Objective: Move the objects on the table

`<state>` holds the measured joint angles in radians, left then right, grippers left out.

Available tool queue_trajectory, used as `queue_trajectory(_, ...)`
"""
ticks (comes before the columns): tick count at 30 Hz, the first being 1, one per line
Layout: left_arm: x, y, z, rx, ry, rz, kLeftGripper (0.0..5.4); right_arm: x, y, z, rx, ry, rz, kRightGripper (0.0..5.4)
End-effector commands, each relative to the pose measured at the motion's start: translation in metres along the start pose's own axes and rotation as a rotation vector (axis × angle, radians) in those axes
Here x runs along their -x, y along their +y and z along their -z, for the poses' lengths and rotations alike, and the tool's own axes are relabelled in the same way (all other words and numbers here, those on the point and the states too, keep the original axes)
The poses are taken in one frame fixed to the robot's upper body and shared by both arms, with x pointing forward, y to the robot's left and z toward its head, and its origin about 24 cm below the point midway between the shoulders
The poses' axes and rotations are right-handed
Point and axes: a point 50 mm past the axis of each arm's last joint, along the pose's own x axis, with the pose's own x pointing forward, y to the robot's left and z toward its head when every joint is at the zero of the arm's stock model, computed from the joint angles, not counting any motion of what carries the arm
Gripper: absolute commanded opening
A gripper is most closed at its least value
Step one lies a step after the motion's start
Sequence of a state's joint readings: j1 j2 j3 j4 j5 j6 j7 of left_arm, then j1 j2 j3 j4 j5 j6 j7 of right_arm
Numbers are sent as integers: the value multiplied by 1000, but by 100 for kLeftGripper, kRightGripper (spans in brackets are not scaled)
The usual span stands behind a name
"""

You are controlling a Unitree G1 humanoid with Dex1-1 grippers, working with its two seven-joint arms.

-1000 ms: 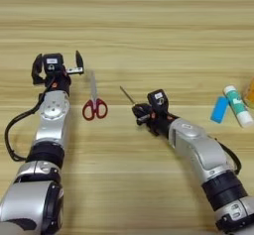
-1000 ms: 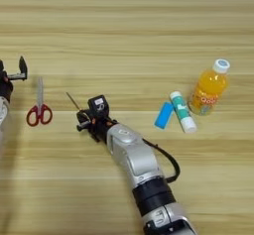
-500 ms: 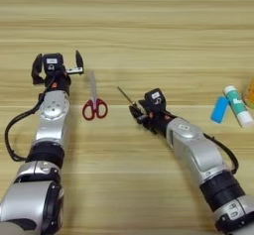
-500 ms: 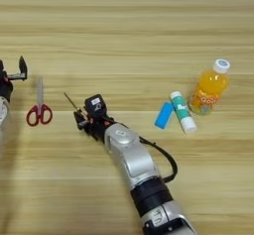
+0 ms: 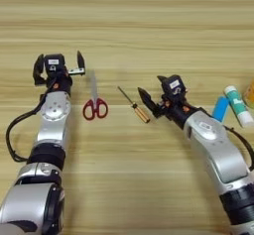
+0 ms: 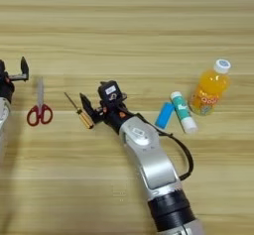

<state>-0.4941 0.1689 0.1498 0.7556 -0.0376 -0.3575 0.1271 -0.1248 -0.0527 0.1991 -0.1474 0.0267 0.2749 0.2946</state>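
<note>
Furthest left of the screwdriver (image 5: 134, 105), the left pincer (image 5: 57, 68) is held above the tabletop (image 5: 149, 26) with its two black fingers spread wide and nothing between them. Just beside it, toward the screwdriver, lie the red-handled scissors (image 5: 94, 100), blades pointing away from the robot and handles toward it. The screwdriver itself lies flat on a slant, its thin shaft reaching up and left and its amber handle down and right, so the handle end is the end nearer the right pincer (image 5: 153, 93). That pincer sits immediately right of the handle, fingers parted and holding nothing, its lower fingertip close by the handle but, as far as I can judge, not touching it. The right arm is plainly the nearer one, and a short reach leftward would likely bring the handle between its fingers. Well right of the screwdriver lie the blue block (image 6: 164, 115), the glue stick (image 6: 182, 111) beside it, and the orange-drink bottle (image 6: 211, 88) standing upright.
</note>
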Motion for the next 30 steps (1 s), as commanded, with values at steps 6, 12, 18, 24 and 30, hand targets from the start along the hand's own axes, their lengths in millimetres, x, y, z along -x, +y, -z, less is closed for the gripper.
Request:
queue_trajectory(6,2,-5,2,-14,11,8,540,44,-52,4,69,54,238,456)
queue_trajectory(12,2,-6,1,-14,9,8,540,71,-76,10,88,94,362,520)
queue_trajectory(18,2,-7,1,-13,8,9,540,90,-92,19,86,137,448,537)
queue_trajectory(24,2,-7,1,-15,7,9,540,104,-102,28,70,186,499,537)
queue_trajectory(30,2,-7,1,-17,8,8,540,111,-110,39,66,255,540,537)
